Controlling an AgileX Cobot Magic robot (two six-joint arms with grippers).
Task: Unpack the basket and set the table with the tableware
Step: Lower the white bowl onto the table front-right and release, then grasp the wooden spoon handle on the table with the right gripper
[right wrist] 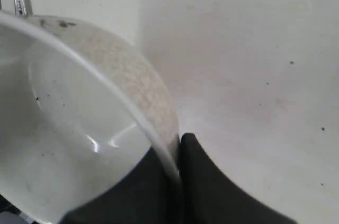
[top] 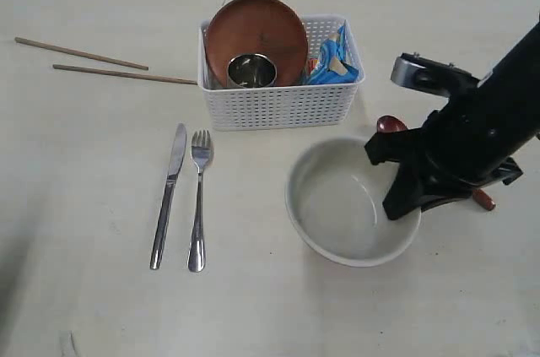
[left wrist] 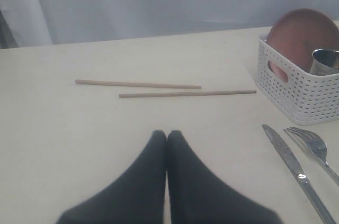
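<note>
The table (top: 84,230) is seen across the whole exterior view. The basket (top: 278,108) is set at 12 o'clock from the centre, its long axis on the 9-to-3 line. The bowl (top: 337,213) is found at 4 o'clock, mouth up. Its rim is clamped at its 3 o'clock side by the right gripper (right wrist: 179,144), with one finger inside and one outside; whether the bowl is lifted cannot be told. The plate (top: 253,32) is propped on edge in the basket's 9 o'clock half.

Two chopsticks (top: 80,53) are laid at 10 o'clock, apart and nearly parallel, along the 9-to-3 line. The knife (top: 169,197) and fork (top: 198,205) are placed side by side at 8 o'clock, long axes 12-to-6, blade tip and tines toward 12. The spoon (top: 390,125), partly hidden by the right arm, is pointed with its scoop toward 10. The cup (top: 251,72) is kept against the plate's 6 o'clock edge, the packet (top: 333,62) in the basket's 3 o'clock end.

The left gripper (left wrist: 167,136) is held over bare table, fingers pressed together on nothing.
</note>
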